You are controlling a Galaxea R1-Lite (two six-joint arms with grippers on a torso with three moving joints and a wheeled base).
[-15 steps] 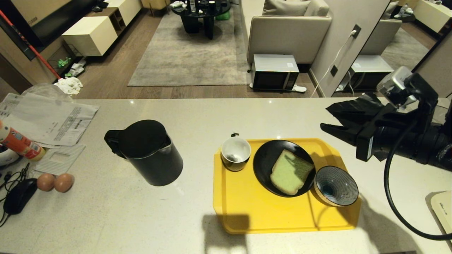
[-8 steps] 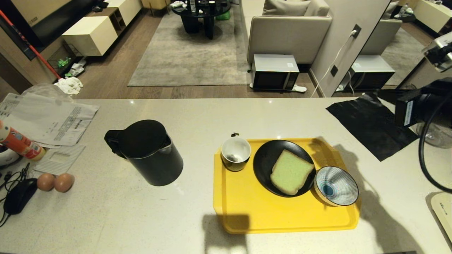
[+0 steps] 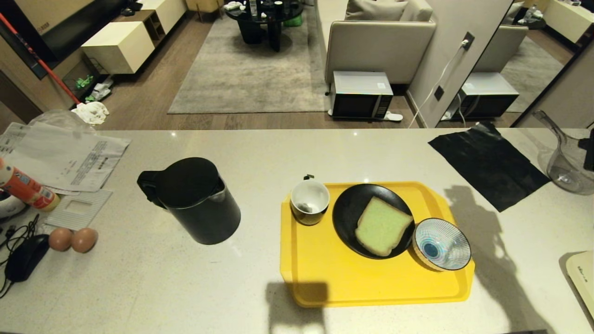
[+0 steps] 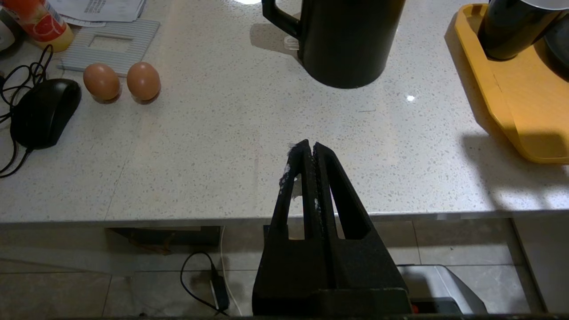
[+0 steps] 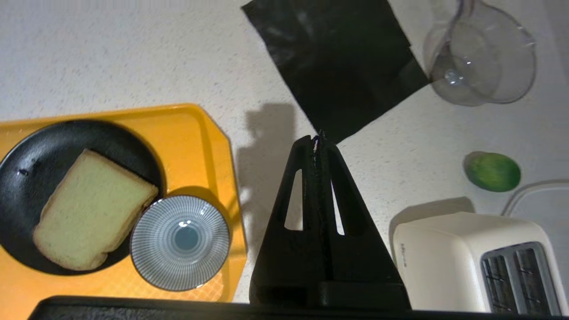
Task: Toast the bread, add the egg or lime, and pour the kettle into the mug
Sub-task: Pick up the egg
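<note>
- While only a bit of the right arm shows in the head view, both wrist views give the jaws: left gripper (image 4: 310, 146) clenched on nothing, parked at the near edge of the counter (image 3: 260, 153); right gripper (image 5: 317, 141) likewise clenched and empty, hanging over bare counter between tray and toaster.
- Far left: two plain eggs (image 3: 72, 239) beside a black mouse (image 3: 25, 257). The spotted egg is not seen in any view.
- Kettle (image 3: 195, 200): upright, lid on, left of the tray, apart from it.
- Tray (image 3: 325, 278): yellow, carries the mug, a black plate and a striped bowl (image 3: 442, 244).
- Mug (image 3: 310, 201): upright at the tray's far left corner, just beside the plate (image 3: 345, 218); no liquid visible in it.
- Bread (image 3: 383, 226): flat on the plate, its near corner over the rim, close against the bowl.
- Right of tray: black sheet (image 3: 487, 162), glass jug (image 3: 568, 160).
- Lime (image 5: 493, 171): on the counter beyond the toaster (image 5: 471, 262), seen only in the right wrist view.
- Judgement: toasting looks not yet begun; the slots appear empty. Next move likely calls for the right jaws to part, drop onto the bread's overhanging edge, then carry it to a slot, clearing the bowl.
</note>
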